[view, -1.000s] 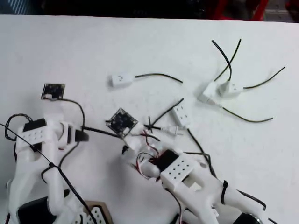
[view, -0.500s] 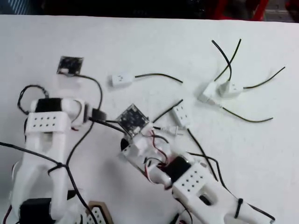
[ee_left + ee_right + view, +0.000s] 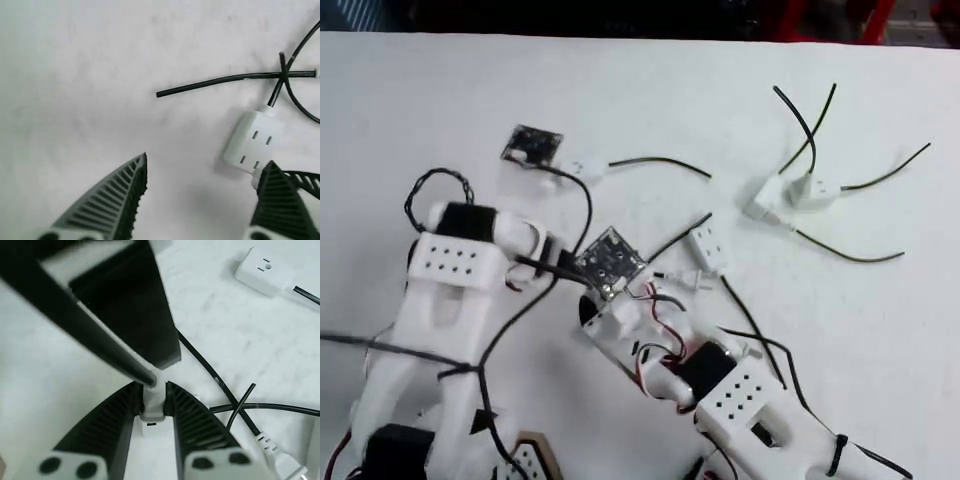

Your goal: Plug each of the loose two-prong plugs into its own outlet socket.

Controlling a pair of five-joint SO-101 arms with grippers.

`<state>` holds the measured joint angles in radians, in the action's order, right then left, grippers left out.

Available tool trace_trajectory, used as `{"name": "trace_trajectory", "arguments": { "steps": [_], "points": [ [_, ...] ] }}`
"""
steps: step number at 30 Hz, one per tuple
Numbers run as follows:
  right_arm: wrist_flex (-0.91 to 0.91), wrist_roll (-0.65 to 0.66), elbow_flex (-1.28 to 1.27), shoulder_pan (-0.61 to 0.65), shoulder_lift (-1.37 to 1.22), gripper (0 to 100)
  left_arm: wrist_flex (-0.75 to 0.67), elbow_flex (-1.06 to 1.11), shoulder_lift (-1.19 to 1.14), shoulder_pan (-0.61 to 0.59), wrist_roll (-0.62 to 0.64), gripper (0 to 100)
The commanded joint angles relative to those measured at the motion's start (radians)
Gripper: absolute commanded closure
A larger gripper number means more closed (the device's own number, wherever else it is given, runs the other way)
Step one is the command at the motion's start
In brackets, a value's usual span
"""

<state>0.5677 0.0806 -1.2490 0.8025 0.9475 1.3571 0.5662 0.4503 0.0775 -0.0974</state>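
The left gripper [image 3: 207,160] hangs wide open and empty above the table [image 3: 75,75], a slotted socket [image 3: 252,142] just beside one fingertip, while the right arm [image 3: 740,395] slants toward the table's middle, the right gripper [image 3: 152,390] pinched on a small white piece [image 3: 152,405] (plug or not, I cannot tell) near a loose plug [image 3: 277,460].

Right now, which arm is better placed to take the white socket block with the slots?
Left. The left gripper is open and empty, the socket block beside one finger. The right gripper is shut on a white piece.
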Motion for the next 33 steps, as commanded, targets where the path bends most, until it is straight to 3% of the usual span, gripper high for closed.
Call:
{"name": "trace_trajectory", "arguments": {
  "steps": [1,7,15,21,26,33],
  "points": [
    [-0.008,-0.011,0.011,-0.022,-0.018,98.2,0.018,-0.011,0.128,0.047,0.011,65],
    [-0.048,-0.012,0.011,-0.022,-0.054,98.2,0.009,0.095,0.335,0.071,0.009,65],
    [-0.042,-0.012,0.011,-0.024,-0.054,98.2,0.009,0.143,0.346,0.056,0.003,65],
    [-0.002,-0.006,0.023,-0.053,-0.064,98.2,-0.009,0.121,0.346,-0.157,-0.043,65],
    [0.005,-0.006,0.023,-0.048,-0.065,98.2,-0.110,0.236,0.344,-0.335,-0.104,65],
    [0.001,-0.012,0.011,0.010,-0.114,98.2,-0.331,0.482,0.344,-0.410,-0.124,65]
  ]
}}
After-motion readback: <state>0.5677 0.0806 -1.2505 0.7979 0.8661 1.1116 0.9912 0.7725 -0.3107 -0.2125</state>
